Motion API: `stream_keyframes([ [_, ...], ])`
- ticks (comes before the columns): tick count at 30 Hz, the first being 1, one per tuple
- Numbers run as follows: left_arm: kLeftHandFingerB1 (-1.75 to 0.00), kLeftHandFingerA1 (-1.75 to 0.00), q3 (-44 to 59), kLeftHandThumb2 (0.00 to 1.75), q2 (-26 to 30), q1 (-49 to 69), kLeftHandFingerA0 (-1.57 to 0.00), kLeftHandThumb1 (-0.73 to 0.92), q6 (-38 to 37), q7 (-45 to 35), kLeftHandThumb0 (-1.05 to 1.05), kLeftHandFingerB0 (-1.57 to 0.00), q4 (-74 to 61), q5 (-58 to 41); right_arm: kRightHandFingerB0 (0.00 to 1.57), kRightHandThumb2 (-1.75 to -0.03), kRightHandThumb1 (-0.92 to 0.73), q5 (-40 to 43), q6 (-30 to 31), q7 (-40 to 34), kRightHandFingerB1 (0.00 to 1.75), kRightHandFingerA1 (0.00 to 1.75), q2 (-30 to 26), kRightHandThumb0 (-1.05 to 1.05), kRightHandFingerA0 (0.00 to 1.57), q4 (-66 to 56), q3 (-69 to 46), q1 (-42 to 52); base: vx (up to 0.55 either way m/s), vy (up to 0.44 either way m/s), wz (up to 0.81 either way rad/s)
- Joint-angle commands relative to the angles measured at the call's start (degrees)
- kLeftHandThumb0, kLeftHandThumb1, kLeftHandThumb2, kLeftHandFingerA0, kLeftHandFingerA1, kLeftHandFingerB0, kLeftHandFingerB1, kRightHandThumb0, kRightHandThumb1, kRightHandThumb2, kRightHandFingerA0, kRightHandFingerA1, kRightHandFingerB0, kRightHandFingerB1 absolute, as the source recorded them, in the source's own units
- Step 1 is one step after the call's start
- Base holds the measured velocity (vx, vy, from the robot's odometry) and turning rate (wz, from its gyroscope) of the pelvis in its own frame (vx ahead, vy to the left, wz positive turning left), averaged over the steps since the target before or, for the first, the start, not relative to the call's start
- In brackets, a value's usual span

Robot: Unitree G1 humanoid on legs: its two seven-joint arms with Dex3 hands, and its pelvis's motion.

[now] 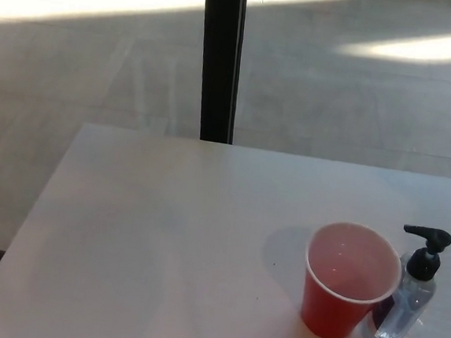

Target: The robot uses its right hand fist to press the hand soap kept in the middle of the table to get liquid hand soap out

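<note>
A clear hand soap bottle [403, 308] with a black pump head [427, 238] stands upright near the table's lower right. Its nozzle points left, over a red plastic cup [347, 284] that stands touching or almost touching the bottle's left side. The cup looks empty, with a pale inside. Neither of my hands shows in the head view.
The pale table [164, 243] fills the lower picture, its far edge running across the middle. Beyond it lies a grey floor with bright sun stripes and a black vertical post [220, 58] behind the table's far edge.
</note>
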Motion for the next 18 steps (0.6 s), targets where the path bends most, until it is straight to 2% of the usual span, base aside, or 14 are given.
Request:
stream_keyframes([
  [1,-0.77,-0.84,0.07,0.94,0.64,0.17,-0.67,0.41,1.10,1.07,-0.17,-0.54,-0.41,-0.74,0.71,-1.30,-0.55,9.85,7.19,5.80,1.73,1.75,1.27,-0.18,1.06,-0.89,2.72,-0.73,0.00,0.000,0.00],
  [3,-0.77,-0.86,-0.36,0.95,0.85,0.03,-0.69,0.40,1.24,1.14,-0.17,-0.54,-0.77,-0.49,0.75,-1.29,-0.52,12.93,9.92,7.81,1.59,1.75,2.12,-0.20,1.02,-1.06,4.37,0.20,0.00,0.000,0.00],
  [6,-0.76,-0.86,-0.45,0.95,0.93,-0.12,-0.69,0.40,1.57,1.21,-0.16,-0.52,-0.80,-0.52,0.73,-1.27,-0.54,14.42,12.08,7.77,1.62,1.75,3.55,-0.22,1.02,-3.66,6.70,2.20,0.00,0.000,0.00],
  [11,-0.78,-0.89,-0.49,0.96,0.98,0.13,-0.73,0.39,1.13,1.32,-0.18,-0.55,-0.77,-0.64,0.74,-1.26,-0.52,12.74,11.10,8.70,1.64,1.75,4.55,-0.22,1.01,-5.57,11.00,5.02,0.00,0.000,0.00],
  [15,-0.77,-0.88,-0.47,0.95,1.07,0.01,-0.72,0.41,0.35,1.02,-0.20,-0.54,0.23,-0.74,0.69,-1.27,-0.51,12.46,12.66,8.75,1.69,1.75,4.75,-0.21,1.00,-6.55,14.08,6.52,0.00,0.000,0.00],
  [17,-0.75,-0.84,-0.61,0.94,1.22,-0.23,-0.66,0.42,0.16,0.91,-0.19,-0.53,0.91,-0.62,0.66,-1.27,-0.54,12.94,13.16,8.87,1.69,1.75,4.91,-0.20,0.98,-7.06,14.68,7.44,0.00,0.000,0.00],
  [18,-0.76,-0.86,-0.70,0.94,1.23,-0.18,-0.69,0.41,0.38,0.93,-0.18,-0.54,0.62,-0.58,0.65,-1.27,-0.54,13.07,13.79,8.65,1.69,1.75,5.00,-0.19,0.99,-7.43,15.12,7.98,0.00,0.000,0.00],
])
